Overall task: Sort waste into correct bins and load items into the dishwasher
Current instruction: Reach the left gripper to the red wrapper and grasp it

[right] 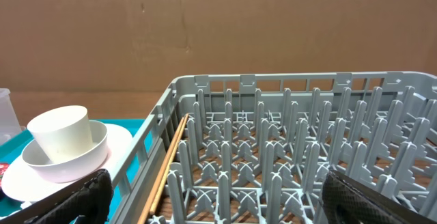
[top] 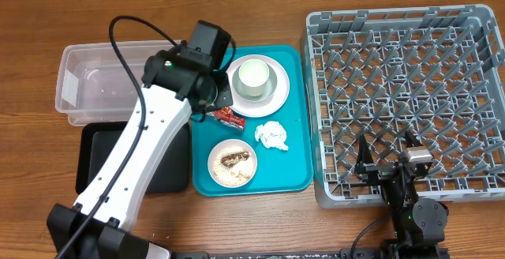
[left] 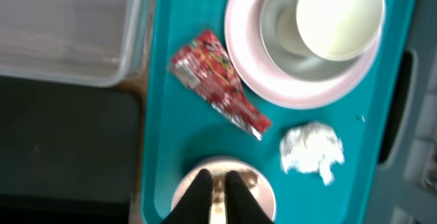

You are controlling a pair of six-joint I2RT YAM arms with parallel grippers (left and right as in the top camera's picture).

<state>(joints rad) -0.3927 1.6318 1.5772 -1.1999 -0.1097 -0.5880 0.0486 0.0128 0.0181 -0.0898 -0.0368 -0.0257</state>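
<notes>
A teal tray [top: 296, 156] holds a white cup [top: 253, 76] in a bowl on a pink plate [top: 268, 106], a red wrapper [top: 230, 118], a crumpled tissue [top: 272, 135] and a small plate of food scraps [top: 233, 164]. My left gripper [top: 219, 99] hovers above the tray near the wrapper. In the left wrist view its fingers [left: 217, 190] are nearly together and empty, over the food plate [left: 263, 190], with the wrapper [left: 218, 87] and tissue [left: 312, 149] beyond. My right gripper [top: 388, 160] is open and empty at the front edge of the grey dish rack [top: 410, 77].
A clear plastic bin [top: 95, 85] and a black bin [top: 170, 164] sit left of the tray. In the right wrist view a wooden stick [right: 167, 162] lies along the left wall of the rack [right: 307, 80], and the cup [right: 61, 134] shows at left.
</notes>
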